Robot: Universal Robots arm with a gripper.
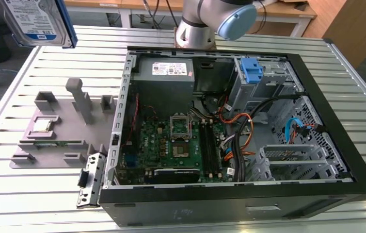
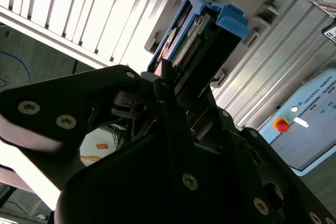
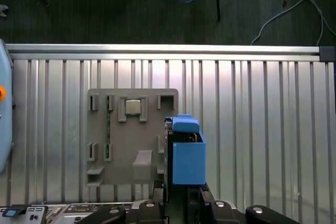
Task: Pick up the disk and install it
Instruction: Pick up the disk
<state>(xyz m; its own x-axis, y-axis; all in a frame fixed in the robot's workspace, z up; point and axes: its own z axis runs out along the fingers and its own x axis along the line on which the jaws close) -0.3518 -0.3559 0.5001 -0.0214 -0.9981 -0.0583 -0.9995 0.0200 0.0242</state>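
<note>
Slatted metal table (image 1: 34, 194) in the exterior view carries one open computer case (image 1: 234, 204) and, to the exterior view's left of it, one grey tray (image 1: 53, 156). One silver chip (image 1: 43, 125) sits in a tray pocket. One arm (image 1: 199, 24) rises at the far side behind the case. One disk (image 1: 37, 22) hangs high in the air at the far left of the exterior view, label facing the camera, blue frame along its edge, well clear of table and case. Inside the case: one upright blue latch (image 1: 252, 71) right of centre in the exterior view, and one grey box (image 1: 163, 73) with a white sticker beside it.

Second wrist view: one gripper (image 2: 184, 90), black fingers (image 2: 165, 85) clenched on the disk (image 2: 202, 30), which sticks out past the tips with its blue frame end farthest out; table slats behind.

First wrist view: looking down, the disk (image 3: 187, 156) is held in the gripper (image 3: 181, 203) above the table, just beside the tray edge; one chip (image 3: 133, 107) in the tray.
</note>
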